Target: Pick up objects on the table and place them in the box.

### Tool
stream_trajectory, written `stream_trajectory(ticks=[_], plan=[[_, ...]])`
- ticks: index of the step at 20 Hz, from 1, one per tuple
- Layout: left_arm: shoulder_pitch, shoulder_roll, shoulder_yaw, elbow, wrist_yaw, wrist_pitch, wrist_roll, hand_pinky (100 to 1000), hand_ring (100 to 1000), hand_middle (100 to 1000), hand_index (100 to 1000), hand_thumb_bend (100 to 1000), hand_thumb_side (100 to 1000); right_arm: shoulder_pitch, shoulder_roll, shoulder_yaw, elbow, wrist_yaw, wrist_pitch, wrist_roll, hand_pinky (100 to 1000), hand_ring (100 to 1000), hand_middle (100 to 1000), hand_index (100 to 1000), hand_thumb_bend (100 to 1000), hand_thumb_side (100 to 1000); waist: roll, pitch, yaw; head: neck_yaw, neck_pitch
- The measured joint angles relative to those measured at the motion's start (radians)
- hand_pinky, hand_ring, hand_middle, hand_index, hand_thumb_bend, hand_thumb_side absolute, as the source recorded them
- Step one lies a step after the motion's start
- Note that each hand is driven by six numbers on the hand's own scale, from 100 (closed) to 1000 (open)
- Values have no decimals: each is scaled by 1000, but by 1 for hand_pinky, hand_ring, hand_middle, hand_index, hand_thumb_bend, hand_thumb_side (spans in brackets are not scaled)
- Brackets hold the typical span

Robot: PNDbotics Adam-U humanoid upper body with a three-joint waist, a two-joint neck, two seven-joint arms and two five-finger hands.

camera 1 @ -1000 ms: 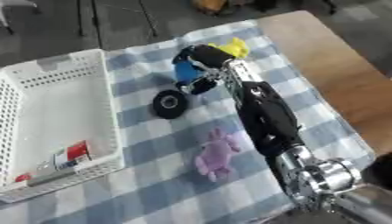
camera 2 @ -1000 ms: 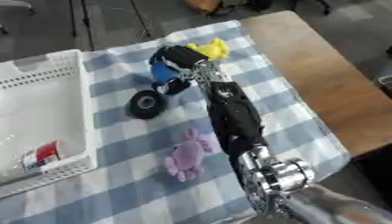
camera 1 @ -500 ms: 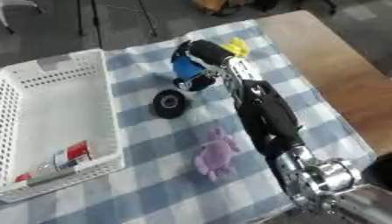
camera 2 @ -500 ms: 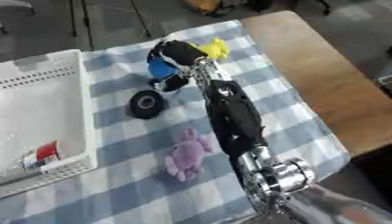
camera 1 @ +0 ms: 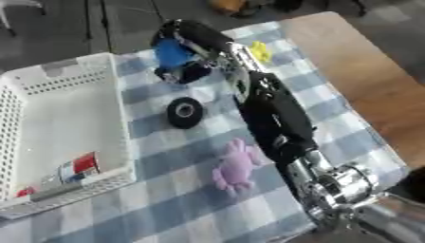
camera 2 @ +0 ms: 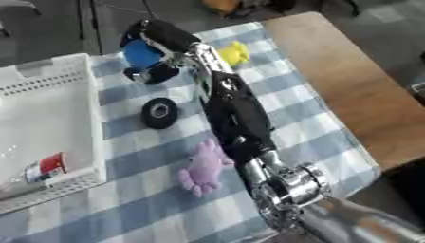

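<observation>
since the earlier frames the right hand (camera 2: 162,34) had moved up and to the left in the frame, away from the yellow toy (camera 2: 235,53), and it took the blue toy (camera 2: 141,53) along with it. the rest of the picture had not shifted, so the camera had not moved.

the right arm came in from the lower right of the frame and stretched up across the worktop (camera 2: 332,71). the hand sat near the upper left of the frame, over the far part of the checked cloth (camera 2: 141,190). its black fingers were curled over the top of the blue toy and held it. a dark part hung under the blue toy, well above the cloth.

the yellow toy lay on the cloth in the upper middle of the frame, just beside the arm.

the black roll of tape (camera 1: 184,112) lay flat on the cloth left of the arm, near the middle of the frame.

the pink plush toy (camera 1: 236,165) lay on the cloth lower down, touching or almost touching the arm.

the white box (camera 1: 79,71) stood on the left side of the frame. a small red and white thing (camera 1: 76,167) lay inside it near the lower corner.
</observation>
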Motion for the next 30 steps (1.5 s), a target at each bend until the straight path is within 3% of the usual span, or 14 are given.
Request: stream_trajectory(ticks=[7,18,19,20,23,24,25,26,27,28,30], plan=[[0,0,-3,0,4,2,-3,501,656,691,720,434,891,-19,103,86,15,-130,-55,64,145,317,547,709,127,100,0,0,5,-7,0],[0,0,-3,0,4,2,-3,501,655,691,720,433,891,-18,139,163,31,-268,-104,195,134,319,551,729,130,100,0,0,9,-7,0],[0,0,-3,0,4,2,-3,502,655,691,720,433,891,-18,140,165,33,-273,-106,201,145,330,568,761,180,228,0,0,9,-7,0],[0,0,-3,0,4,2,-3,502,655,691,720,433,891,-18,140,167,36,-276,-108,205,159,338,575,770,200,292,0,0,9,-7,0],[0,0,-3,0,4,2,-3,502,655,691,720,432,891,-14,140,173,49,-289,-107,209,191,364,605,794,231,417,0,0,9,-8,0],[0,0,-3,0,4,2,-3,502,655,691,720,432,891,-14,140,174,53,-294,-106,210,258,416,652,814,284,509,0,0,8,-8,0],[0,0,-3,0,4,2,-3,502,655,691,720,432,891,-14,140,175,57,-298,-104,212,258,416,652,814,284,509,0,0,8,-8,0],[0,0,-3,0,4,2,-3,502,655,691,720,432,891,-14,140,176,59,-302,-103,213,527,591,754,857,363,612,0,0,8,-8,0],[0,0,-3,0,4,2,-3,502,655,691,720,432,891,-14,140,176,63,-302,-102,214,738,750,813,890,425,665,0,0,8,-8,0],[0,0,-3,0,4,2,-3,502,655,691,720,432,891,-13,140,177,64,-302,-100,216,837,828,836,901,446,683,0,0,8,-8,0],[0,0,-3,0,4,2,-3,502,655,691,720,432,891,-14,140,184,63,-301,-94,222,868,849,844,904,454,681,0,0,8,-8,0]])
